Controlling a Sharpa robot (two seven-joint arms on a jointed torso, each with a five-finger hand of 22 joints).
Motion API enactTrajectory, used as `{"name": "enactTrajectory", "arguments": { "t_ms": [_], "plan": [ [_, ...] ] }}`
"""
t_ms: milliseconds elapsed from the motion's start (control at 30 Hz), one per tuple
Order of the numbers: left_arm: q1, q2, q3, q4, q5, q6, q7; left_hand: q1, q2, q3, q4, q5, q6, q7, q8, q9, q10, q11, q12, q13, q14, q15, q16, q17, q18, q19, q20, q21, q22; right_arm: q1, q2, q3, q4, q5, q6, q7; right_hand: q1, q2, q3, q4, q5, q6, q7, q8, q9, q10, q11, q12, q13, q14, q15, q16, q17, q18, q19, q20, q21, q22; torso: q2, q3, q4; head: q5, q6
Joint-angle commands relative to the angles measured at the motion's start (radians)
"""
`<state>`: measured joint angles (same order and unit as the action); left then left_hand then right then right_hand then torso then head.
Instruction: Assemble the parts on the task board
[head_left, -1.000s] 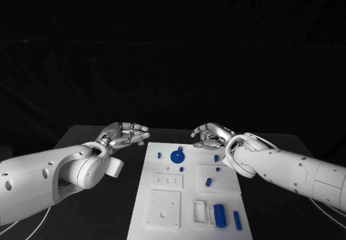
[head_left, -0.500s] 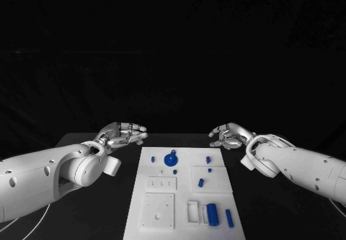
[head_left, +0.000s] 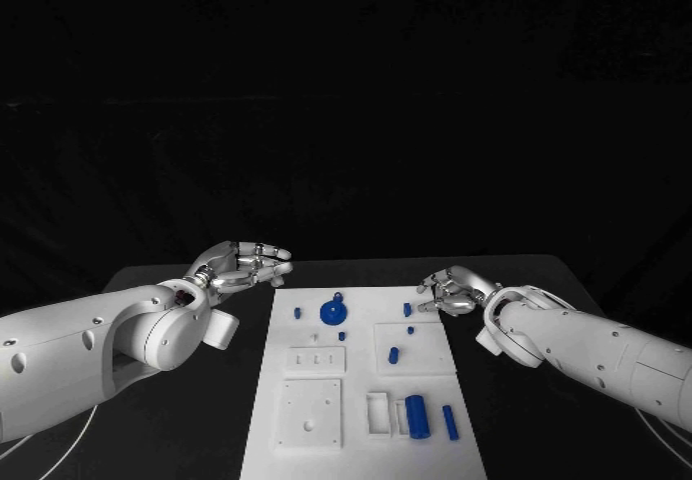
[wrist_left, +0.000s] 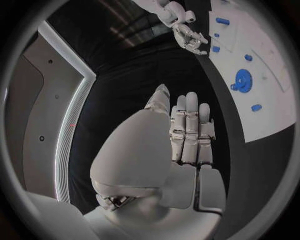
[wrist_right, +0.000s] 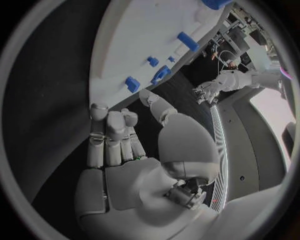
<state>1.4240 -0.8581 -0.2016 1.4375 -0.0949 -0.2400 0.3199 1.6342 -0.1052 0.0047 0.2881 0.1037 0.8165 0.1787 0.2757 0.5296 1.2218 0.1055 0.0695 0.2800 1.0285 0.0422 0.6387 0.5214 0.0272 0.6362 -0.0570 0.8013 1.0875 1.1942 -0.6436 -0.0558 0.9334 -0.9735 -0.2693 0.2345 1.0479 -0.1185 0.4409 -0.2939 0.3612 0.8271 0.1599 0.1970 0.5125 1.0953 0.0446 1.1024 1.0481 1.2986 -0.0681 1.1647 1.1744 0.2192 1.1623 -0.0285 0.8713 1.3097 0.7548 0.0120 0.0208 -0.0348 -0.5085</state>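
Note:
The white task board (head_left: 361, 385) lies lengthwise in the middle of the black table. On it are a round blue disc (head_left: 333, 313) near the far end, several small blue pegs such as one (head_left: 395, 354) mid-board, and a blue cylinder (head_left: 417, 415) with a thin blue rod (head_left: 449, 422) at the near right. My left hand (head_left: 238, 267) hovers off the board's far left corner, fingers straight and holding nothing (wrist_left: 187, 130). Beside the far right corner, my right hand (head_left: 450, 291) is also bare, its fingers curled and thumb apart (wrist_right: 119, 145).
Raised white blocks sit on the board: a square plate (head_left: 313, 412) at the near left and a slotted holder (head_left: 378, 413) beside the cylinder. Black table (head_left: 562, 290) lies on both sides of the board.
The head camera has shifted. My right hand has drawn back from over the board's far end to beside its far right corner. The left hand has barely moved.

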Motion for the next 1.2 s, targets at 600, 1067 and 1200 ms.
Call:
{"name": "enactTrajectory", "arguments": {
  "t_ms": [600, 1067, 1200],
  "plan": [
    [-0.001, -0.009, 0.000, 0.021, -0.008, 0.005, 0.009, -0.002, -0.001, -0.006, 0.001, 0.000, -0.006, 0.004, -0.005, 0.002, -0.011, 0.002, -0.005, -0.002, 0.008, -0.001, -0.008, 0.002, 0.002, 0.006, -0.001, -0.002, -0.002, -0.002, 0.022, 0.001, -0.007, -0.093, 0.023, -0.020, 0.034, 0.004, -0.022, 0.000, -0.003, -0.008, 0.003, -0.004, -0.005, -0.013, 0.003, 0.008, -0.003, -0.007, 0.005, -0.006, 0.003, 0.043, -0.010, 0.001, -0.007, 0.017, 0.013, 0.0091, 0.0102, -0.003, -0.008],
    [-0.001, -0.014, 0.000, 0.030, -0.012, 0.002, 0.005, 0.000, -0.001, -0.005, 0.000, 0.000, -0.006, 0.004, -0.006, 0.002, -0.012, 0.002, -0.005, -0.002, 0.009, -0.002, -0.009, 0.003, 0.002, 0.006, -0.001, -0.003, -0.003, -0.003, 0.030, 0.001, -0.008, -0.127, 0.014, -0.047, 0.084, 0.019, 0.069, 0.002, -0.086, 0.037, -0.009, 0.016, -0.010, -0.003, -0.008, 0.014, -0.009, -0.001, -0.006, -0.004, 0.003, 0.043, -0.002, 0.005, -0.005, 0.017, 0.012, 0.0085, 0.0103, -0.001, -0.016],
    [-0.001, -0.016, 0.001, 0.031, -0.013, 0.001, 0.003, 0.000, -0.001, -0.005, 0.000, 0.000, -0.006, 0.004, -0.006, 0.002, -0.012, 0.002, -0.004, -0.002, 0.009, -0.002, -0.009, 0.003, 0.002, 0.006, -0.001, -0.003, -0.003, -0.003, 0.032, 0.001, -0.009, -0.136, 0.023, -0.051, 0.087, 0.018, 0.097, 0.001, -0.095, 0.054, -0.012, 0.022, -0.011, -0.001, -0.012, 0.016, -0.010, 0.000, -0.009, -0.004, 0.004, 0.043, -0.001, 0.005, -0.004, 0.017, 0.012, 0.0089, 0.0093, -0.002, -0.019]
  ]
}}
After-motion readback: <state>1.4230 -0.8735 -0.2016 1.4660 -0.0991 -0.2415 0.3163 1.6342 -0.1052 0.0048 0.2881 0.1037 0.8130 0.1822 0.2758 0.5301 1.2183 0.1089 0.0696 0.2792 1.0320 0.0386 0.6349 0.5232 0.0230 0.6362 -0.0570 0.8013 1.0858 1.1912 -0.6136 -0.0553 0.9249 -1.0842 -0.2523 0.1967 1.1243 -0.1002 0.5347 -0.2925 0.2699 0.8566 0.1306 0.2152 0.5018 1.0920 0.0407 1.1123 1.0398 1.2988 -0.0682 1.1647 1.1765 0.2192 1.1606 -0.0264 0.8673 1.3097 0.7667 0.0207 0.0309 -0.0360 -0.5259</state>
